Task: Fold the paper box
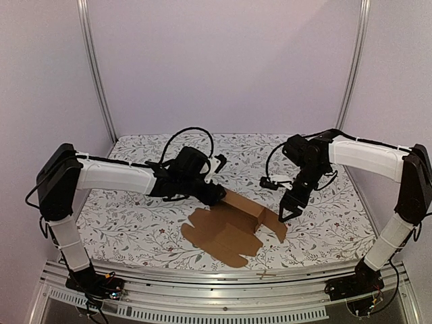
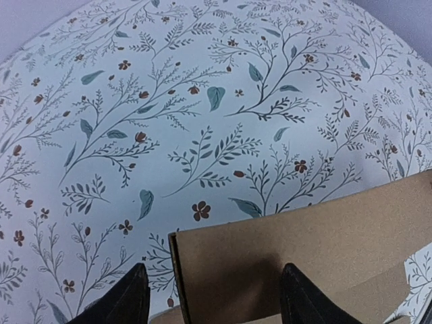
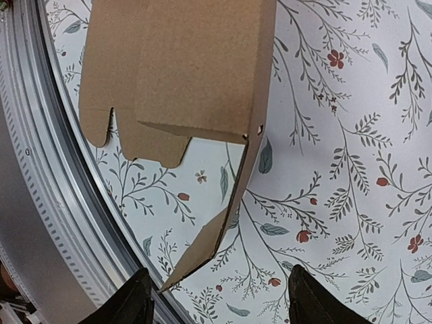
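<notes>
On the flowered tablecloth, front-centre: the paper box lies partly folded, plain brown. One long panel is raised along its far side, and its flat flaps spread toward the metal rail at the near edge.
Left gripper: low at the box's far-left corner, over the end of the raised panel.
Left jaws: apart. In the left wrist view the two dark fingers sit at the bottom of the frame with a wide gap between them, and neither visibly presses on cardboard.
Box relative to left gripper: the raised panel's end and its upright edge stand in the gap. The cardboard begins just inside the finger at the frame's left, runs past the other finger and goes out at the right edge. Beyond it is only cloth.
Right gripper: pointing down just off the box's right end, beside the flap there.
Right jaws: apart, holding nothing. In the right wrist view mostly bare cloth shows between the fingers.
Box relative to right gripper: ahead of the fingers, filling the upper left of the wrist view. A narrow flap on edge slants down toward the finger at the frame's left. Its tip is close by that finger, and I cannot tell whether they touch.
</notes>
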Controlling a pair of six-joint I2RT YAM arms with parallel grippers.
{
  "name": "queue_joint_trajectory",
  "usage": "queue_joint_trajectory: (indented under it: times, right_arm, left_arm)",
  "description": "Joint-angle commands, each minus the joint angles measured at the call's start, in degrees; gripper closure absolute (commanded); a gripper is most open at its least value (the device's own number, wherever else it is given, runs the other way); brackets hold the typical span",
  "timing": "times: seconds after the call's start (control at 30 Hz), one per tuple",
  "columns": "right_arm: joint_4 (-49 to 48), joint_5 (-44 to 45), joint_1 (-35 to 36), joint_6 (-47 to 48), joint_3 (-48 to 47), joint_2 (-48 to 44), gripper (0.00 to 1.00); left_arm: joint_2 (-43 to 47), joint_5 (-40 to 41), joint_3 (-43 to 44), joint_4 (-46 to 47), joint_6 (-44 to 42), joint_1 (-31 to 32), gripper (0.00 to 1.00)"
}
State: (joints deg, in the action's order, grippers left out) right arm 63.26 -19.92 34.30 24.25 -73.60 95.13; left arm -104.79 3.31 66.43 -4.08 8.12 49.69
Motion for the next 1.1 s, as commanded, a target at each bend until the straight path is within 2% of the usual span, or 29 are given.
queue_joint_trajectory:
  times: [0.0,0.33,0.6,0.73,0.87,0.93,1.0,1.07]
  right_arm:
    - [-1.1,3.1,1.6,0.8,-1.5,2.9,0.35]
    - [-0.2,6.0,3.4,0.5,-7.0,10.0,0.48]
    - [0.9,7.3,3.5,0.2,-17.3,17.9,0.65]
    - [0.4,7.3,3.5,0.4,-23.1,22.6,0.70]
    - [0.4,7.0,3.7,0.6,-27.9,26.4,0.71]
    - [0.6,7.2,3.7,1.2,-28.7,27.2,0.69]
    - [1.1,7.2,3.8,2.0,-28.3,26.2,0.63]
    - [1.2,7.1,3.7,2.8,-26.8,23.8,0.55]
  left_arm:
    - [2.0,-1.9,-4.2,2.7,1.9,-0.3,0.35]
    - [4.8,2.5,-10.5,5.1,6.0,-0.3,0.38]
    - [14.4,6.1,-18.3,5.3,12.5,-0.3,0.40]
    - [20.2,5.9,-24.0,6.5,15.9,-0.2,0.41]
    - [25.8,6.4,-27.2,5.3,16.8,-0.2,0.41]
    - [28.6,7.0,-26.4,1.1,15.6,-0.2,0.41]
    - [31.5,8.3,-24.3,-2.9,13.3,-0.4,0.39]
    - [32.1,8.2,-21.1,-5.4,10.9,-1.2,0.32]
